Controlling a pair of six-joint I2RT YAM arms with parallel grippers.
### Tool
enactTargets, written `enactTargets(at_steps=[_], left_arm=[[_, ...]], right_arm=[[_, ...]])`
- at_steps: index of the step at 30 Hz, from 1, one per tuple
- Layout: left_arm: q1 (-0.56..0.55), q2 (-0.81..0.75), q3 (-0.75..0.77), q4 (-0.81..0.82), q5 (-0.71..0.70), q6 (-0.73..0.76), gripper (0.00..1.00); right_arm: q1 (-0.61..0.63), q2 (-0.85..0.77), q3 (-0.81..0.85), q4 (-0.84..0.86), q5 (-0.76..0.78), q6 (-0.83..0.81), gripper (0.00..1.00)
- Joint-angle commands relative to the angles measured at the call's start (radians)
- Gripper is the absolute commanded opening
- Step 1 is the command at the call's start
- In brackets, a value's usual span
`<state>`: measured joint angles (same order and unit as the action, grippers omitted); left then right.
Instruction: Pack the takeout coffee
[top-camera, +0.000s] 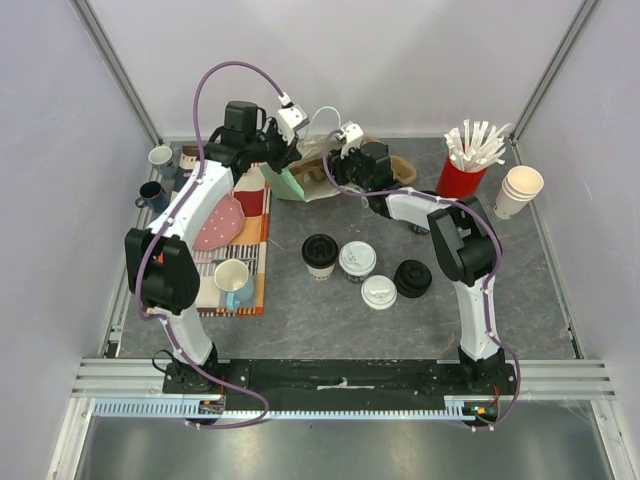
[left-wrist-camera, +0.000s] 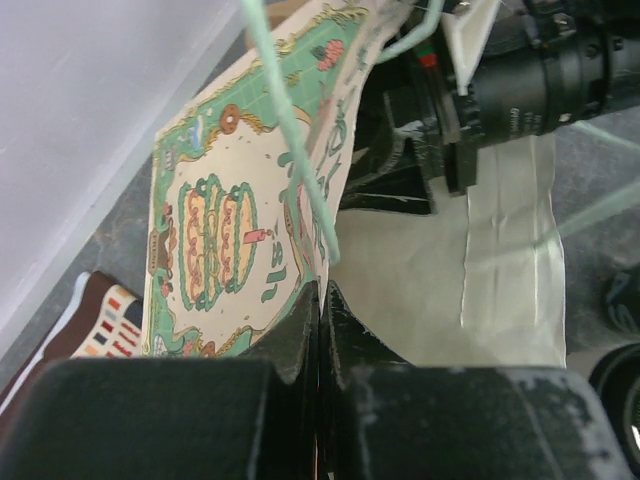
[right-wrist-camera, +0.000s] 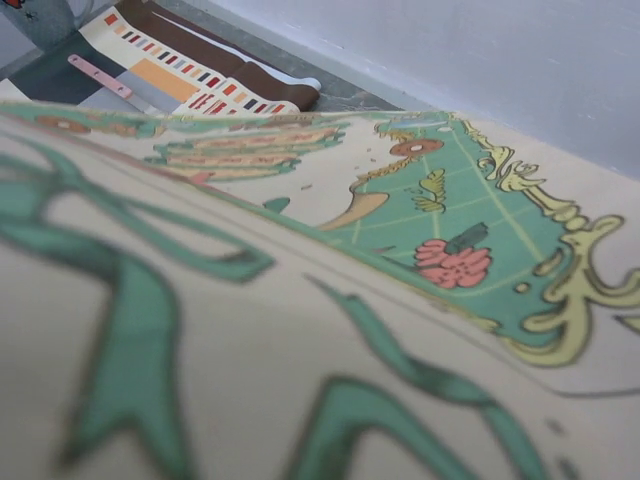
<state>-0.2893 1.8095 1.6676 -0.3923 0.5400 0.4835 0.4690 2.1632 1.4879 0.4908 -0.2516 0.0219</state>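
While the left hand (left-wrist-camera: 321, 305) pinches the paper bag (left-wrist-camera: 235, 215) — the right hand (top-camera: 338, 170) I cannot tell — opposed pulling could tear it.

Two white-lidded cups (top-camera: 357, 259) (top-camera: 379, 291) — one black lid (top-camera: 412, 278), one printed bag (top-camera: 300, 184)

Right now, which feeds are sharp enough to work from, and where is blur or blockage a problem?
Top external: evenly lit, sharp, only soft shadows; the white-lidded cups read clearly. Left wrist: print on the paper bag in focus, the left gripper at the bottom dark and soft. Right wrist: the bag fills the frame, near part badly blurred, far edge sharp.
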Motion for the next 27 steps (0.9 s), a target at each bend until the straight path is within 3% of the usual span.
enactTargets(at_steps=[1,5,9,12,17,24,27], left_arm=[[-0.025,0.004,0.032,-0.068,0.140,-0.026,0.02],[-0.024,0.011,0.038,-0.051,0.106,-0.039,0.02],[-0.021,0.014,0.075,-0.057,0.107,-0.043,0.02],[-0.010,0.022,0.116,-0.071,0.130,-0.074,0.02],[-0.007,0.030,0.178,-0.100,0.179,-0.069,0.02],[0.006,0.060,0.285,-0.100,0.152,-0.083,0.02],[0.007,0.079,0.323,-0.092,0.054,-0.115,0.02]], right_arm=[[0.013,-0.002,0.034,0.026,-0.032,-0.014,0.48],[0.025,-0.005,0.046,0.061,-0.127,-0.049,0.55],[0.039,0.033,0.100,0.008,-0.143,-0.108,0.80],[0.043,0.075,0.158,-0.122,-0.173,-0.265,0.85],[0.053,0.073,0.193,-0.247,-0.216,-0.526,0.86],[0.062,0.081,0.321,-0.706,-0.177,-0.974,0.85],[0.068,-0.006,0.205,-0.643,-0.124,-1.014,0.84]])
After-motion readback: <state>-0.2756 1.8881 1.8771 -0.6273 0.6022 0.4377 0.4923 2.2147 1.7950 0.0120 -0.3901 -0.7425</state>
